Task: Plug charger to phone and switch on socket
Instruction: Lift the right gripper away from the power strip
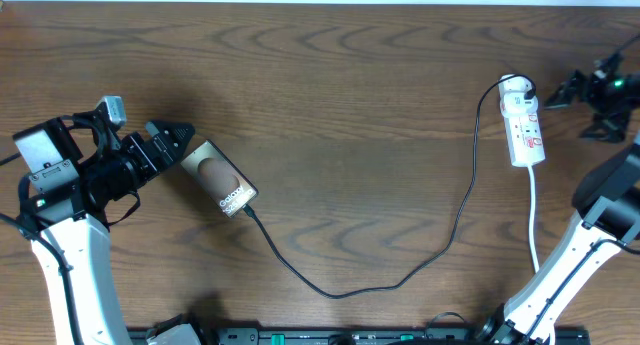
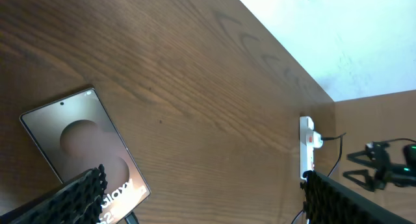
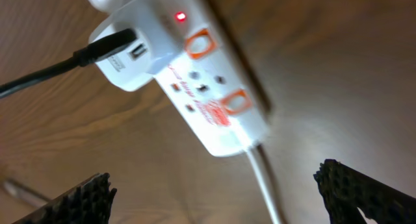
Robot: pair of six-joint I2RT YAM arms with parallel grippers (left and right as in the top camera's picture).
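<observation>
The bronze phone [image 1: 214,177] lies on the table at the left, its Galaxy lettering at the lower right end. The black charger cable [image 1: 400,281] runs from that end of the phone to a plug at the top of the white socket strip [image 1: 522,128]. My left gripper [image 1: 172,138] is open, just left of the phone's upper end. The left wrist view shows the phone [image 2: 78,146] at the lower left, partly hidden by a finger. My right gripper [image 1: 560,90] is open, right of the socket. The right wrist view shows the socket [image 3: 195,74] with a red light lit and its fingers [image 3: 214,198] spread wide.
The socket's white cord [image 1: 533,220] runs down toward the table's front edge beside my right arm. A black rail [image 1: 350,337] lies along the front edge. The table's far edge meets a white wall [image 2: 338,29].
</observation>
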